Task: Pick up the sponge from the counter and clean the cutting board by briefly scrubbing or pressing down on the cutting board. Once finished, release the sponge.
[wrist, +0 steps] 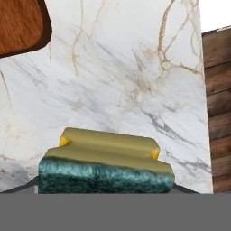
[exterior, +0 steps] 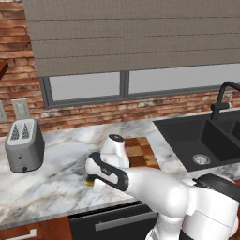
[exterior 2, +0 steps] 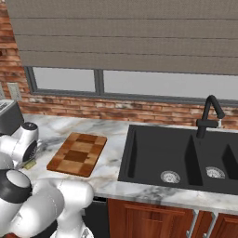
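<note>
The sponge [wrist: 106, 164], dark green scouring face over a yellow body, sits between my gripper's [wrist: 107, 188] fingers, which press on its two ends, so the gripper is shut on it. In the left base view the gripper [exterior: 92, 180] hangs low over the marble counter [exterior: 56, 187] near its front edge, and a yellow bit of the sponge [exterior: 88, 181] shows under the hand. The checkered cutting board [exterior: 140, 152] lies just right of the hand, also seen as the cutting board [exterior 2: 77, 154] and a board corner [wrist: 20, 25]. Whether the sponge rests on the counter [wrist: 131, 72] I cannot tell.
A silver toaster [exterior: 24, 144] stands at the left back of the counter. The black sink [exterior 2: 176, 158] with its dark faucet [exterior 2: 209, 116] lies to the right of the board. The counter's front edge and wooden cabinet fronts [wrist: 219, 108] are close to the hand.
</note>
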